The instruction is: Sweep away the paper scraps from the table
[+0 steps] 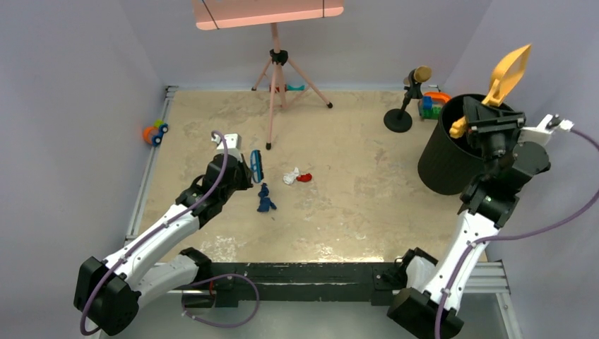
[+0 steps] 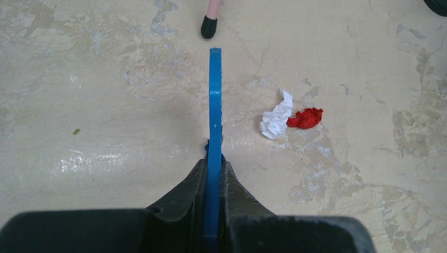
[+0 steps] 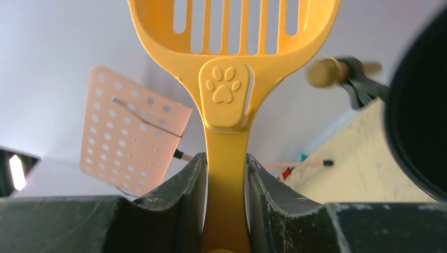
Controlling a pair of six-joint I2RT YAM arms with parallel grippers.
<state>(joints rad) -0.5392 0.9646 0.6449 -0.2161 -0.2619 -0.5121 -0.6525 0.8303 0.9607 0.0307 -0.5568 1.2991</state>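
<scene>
My left gripper (image 1: 244, 171) is shut on the blue hand brush (image 1: 256, 166), seen edge-on in the left wrist view (image 2: 214, 105) with my left gripper (image 2: 214, 168) clamped on its handle. On the beige table (image 1: 353, 212) lie three paper scraps: a white wad (image 1: 290, 176) (image 2: 275, 119), a red wad (image 1: 304, 177) (image 2: 305, 118) touching it, and a dark blue wad (image 1: 265, 198) just below the brush. My right gripper (image 1: 494, 134) is shut on the yellow litter scoop (image 1: 510, 70) (image 3: 232, 58) and holds it raised above the black bin (image 1: 452, 145); it shows in the right wrist view (image 3: 225, 174).
A pink tripod (image 1: 277, 78) with a pink board stands at the back centre, one foot (image 2: 209, 26) just beyond the brush tip. A small black stand (image 1: 402, 106) and toys (image 1: 431, 104) sit at the back right. An orange toy (image 1: 154, 132) lies at the left rail.
</scene>
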